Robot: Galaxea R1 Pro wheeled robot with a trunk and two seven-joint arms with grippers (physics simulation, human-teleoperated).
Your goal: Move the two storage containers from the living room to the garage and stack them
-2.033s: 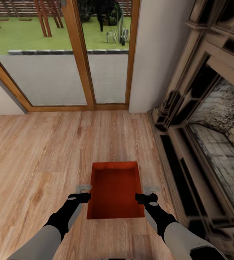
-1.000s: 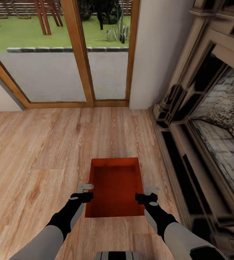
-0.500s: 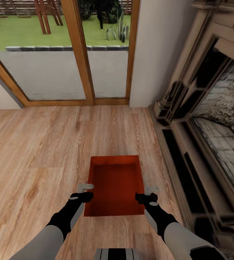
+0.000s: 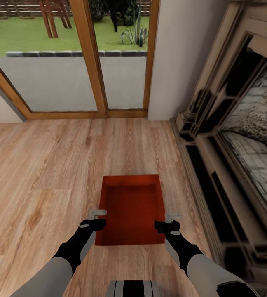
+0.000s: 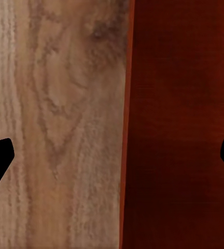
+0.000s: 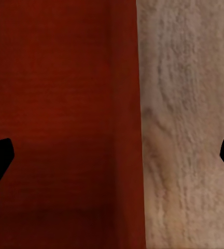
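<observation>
One red-orange open-top storage container (image 4: 131,210) sits on the light wood planks of the living room, straight in front of me. My left gripper (image 4: 97,218) hangs open over its left wall and my right gripper (image 4: 169,220) hangs open over its right wall. In the left wrist view the left gripper (image 5: 114,158) has its dark fingertips spread wide, with the container (image 5: 179,124) wall running between them. The right wrist view shows the right gripper (image 6: 114,155) straddling the container (image 6: 55,124) wall the same way. Neither gripper holds anything.
A large stone fireplace (image 4: 240,144) with a stepped hearth runs along the right, close to the container. Wood-framed glass doors (image 4: 67,74) and a white wall pillar (image 4: 179,62) stand ahead. Open plank floor (image 4: 38,173) stretches to the left. My base (image 4: 133,288) shows at the lower edge.
The whole picture has shifted upward and the container looks slightly larger, so the camera has moved. Both grippers stay open at the container's side walls.
</observation>
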